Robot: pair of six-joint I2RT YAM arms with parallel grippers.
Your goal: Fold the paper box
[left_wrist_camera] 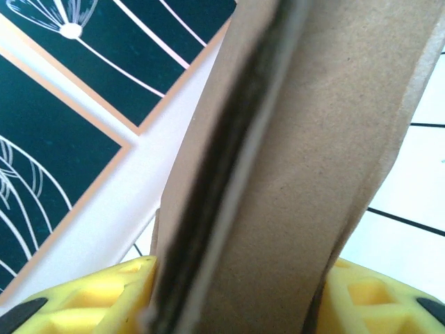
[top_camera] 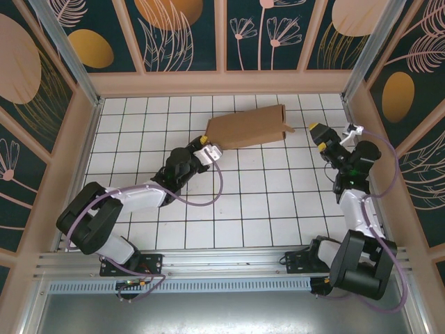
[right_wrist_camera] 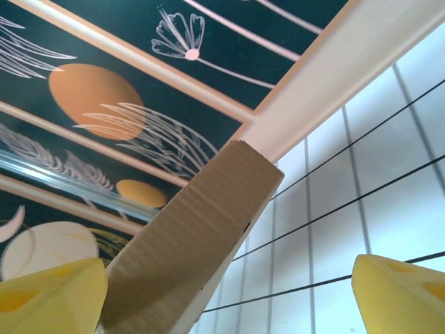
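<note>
The paper box (top_camera: 247,126) is a plain brown cardboard piece folded up and held in the air over the back of the white tiled floor. My left gripper (top_camera: 208,147) holds its near-left end. In the left wrist view the cardboard (left_wrist_camera: 278,181) stands between the two yellow fingers (left_wrist_camera: 76,299), which press it from both sides. My right gripper (top_camera: 335,131) is just right of the box, jaws spread wide. In the right wrist view the box's end (right_wrist_camera: 195,243) rises beside the left yellow finger (right_wrist_camera: 52,296), while the other finger stands far from it across bare tiles.
The tiled floor (top_camera: 264,202) is ringed by peach-framed walls with dark floral panels (top_camera: 181,35). The back wall runs right behind the box. A metal rail (top_camera: 208,261) crosses the near edge by the arm bases.
</note>
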